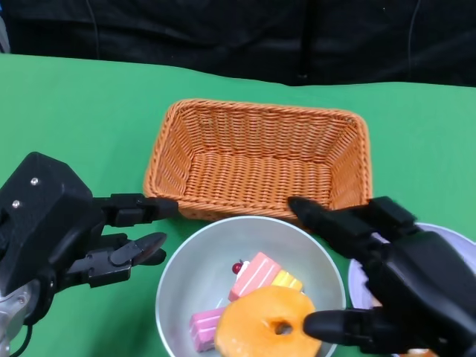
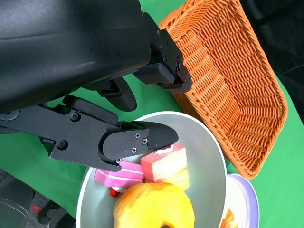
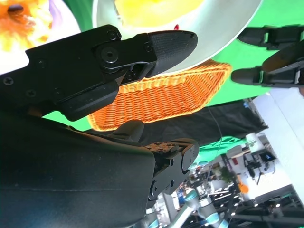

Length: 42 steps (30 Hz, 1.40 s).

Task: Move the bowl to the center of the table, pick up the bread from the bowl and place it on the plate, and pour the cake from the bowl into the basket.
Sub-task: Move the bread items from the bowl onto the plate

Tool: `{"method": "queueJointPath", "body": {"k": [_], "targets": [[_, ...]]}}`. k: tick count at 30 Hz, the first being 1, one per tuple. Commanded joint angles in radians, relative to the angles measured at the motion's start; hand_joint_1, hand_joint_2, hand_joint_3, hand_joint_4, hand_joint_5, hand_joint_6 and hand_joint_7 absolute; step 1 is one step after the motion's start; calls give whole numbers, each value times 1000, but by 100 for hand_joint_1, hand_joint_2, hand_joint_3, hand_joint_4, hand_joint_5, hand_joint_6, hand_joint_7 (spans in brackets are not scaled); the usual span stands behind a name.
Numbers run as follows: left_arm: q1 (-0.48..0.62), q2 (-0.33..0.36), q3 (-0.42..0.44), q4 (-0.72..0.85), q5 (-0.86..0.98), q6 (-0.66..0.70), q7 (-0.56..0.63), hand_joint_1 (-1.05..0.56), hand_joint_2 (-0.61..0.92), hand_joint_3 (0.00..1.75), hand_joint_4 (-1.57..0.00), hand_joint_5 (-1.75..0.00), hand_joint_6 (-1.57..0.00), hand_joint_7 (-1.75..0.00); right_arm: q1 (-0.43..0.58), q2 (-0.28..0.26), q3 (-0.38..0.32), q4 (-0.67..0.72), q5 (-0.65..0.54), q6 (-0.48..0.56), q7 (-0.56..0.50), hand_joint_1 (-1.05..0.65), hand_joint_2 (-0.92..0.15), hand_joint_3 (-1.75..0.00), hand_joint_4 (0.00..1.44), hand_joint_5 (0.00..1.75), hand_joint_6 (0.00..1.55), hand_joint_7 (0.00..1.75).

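The bowl (image 1: 186, 275) sits on the green counter (image 1: 82, 119) right in front of me, just near the basket (image 1: 260, 160), its far rim almost at the basket's front wall. Inside it I see a ring-shaped bread (image 1: 271, 323) at the near side and, beside and behind it, pink and yellow cake (image 1: 256, 274) slices, one with a small red cherry on top. My left hand (image 1: 89, 234) hovers just left of the bowl with its fingers (image 1: 137, 210) apart, pointing toward the rim and holding nothing; I cannot tell from any view whether a fingertip touches the metal. My right hand (image 1: 394, 282) is at the bowl's right side, fingers spread, one reaching over the far rim and one lying low by the bread, and I see nothing gripped in it. A white plate (image 1: 446, 238) peeks out under that hand, at the right edge of the counter. The green cloth covers the whole counter, and a black curtain (image 1: 223, 37) hangs behind it. The right wrist view shows, beyond the curtain, a bright room with blurred equipment (image 3: 251, 166) that I cannot make out.
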Motion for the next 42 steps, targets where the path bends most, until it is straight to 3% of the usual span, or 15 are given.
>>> {"method": "queueJointPath", "body": {"k": [1,8,13,26,31,32,34,35,36,37,39,40,42], "targets": [[-7,12,1,15,-8,7,-12,-46,92,47,-41,-64,-48,0,-56,11,57,59,4,-5,37,-72,-92,-7,7,81,26,15],[-4,14,-2,16,-6,1,-10,-45,92,46,-41,-66,-48,0,-119,2,126,150,-16,38,145,-76,-92,-10,9,75,24,12],[3,13,-6,9,-1,3,-7,-45,92,46,-40,-67,-48,0,-160,17,187,280,-56,36,118,-80,-92,-12,11,73,26,12],[11,4,-11,-13,28,4,21,-46,92,47,-38,-67,-48,0,-203,4,249,404,-149,37,79,-84,-92,-15,11,68,26,10],[16,-5,-10,-40,22,22,32,-47,92,48,-37,-66,-47,0,-201,-22,266,447,-204,15,40,-77,-92,-11,19,61,32,9],[15,-6,-9,-43,19,26,32,-47,92,48,-37,-66,-47,0,-201,-23,266,457,-205,12,33,-57,-92,-7,32,59,44,10],[16,-9,-9,-52,19,31,37,-46,92,48,-38,-66,-47,0,-201,-30,261,474,-205,-7,5,-38,-91,-4,49,60,58,12],[16,-11,-9,-56,18,33,38,-46,92,48,-38,-66,-47,0,-200,-32,256,483,-196,-25,-22,-32,-91,-3,56,68,66,11],[16,-12,-9,-60,18,35,40,-46,92,48,-38,-65,-47,0,-199,-33,250,492,-184,-46,-53,-27,-92,-11,70,97,88,17],[17,-12,-8,-62,18,36,41,-45,92,48,-38,-65,-47,0,-198,-32,244,501,-172,-65,-80,-25,-92,-17,77,116,101,20],[17,-13,-7,-65,18,39,42,-45,92,48,-39,-65,-47,0,-199,-33,236,517,-155,-101,-135,-22,-91,-26,83,136,115,27],[16,-13,-7,-66,18,40,42,-46,92,48,-39,-65,-47,0,-201,-34,234,525,-149,-119,-162,-21,-84,-44,90,159,106,81],[15,-13,-6,-68,16,45,42,-46,92,47,-39,-64,-47,0,-201,-30,226,551,-132,-172,-254,-20,-71,-68,95,171,91,133]]}}
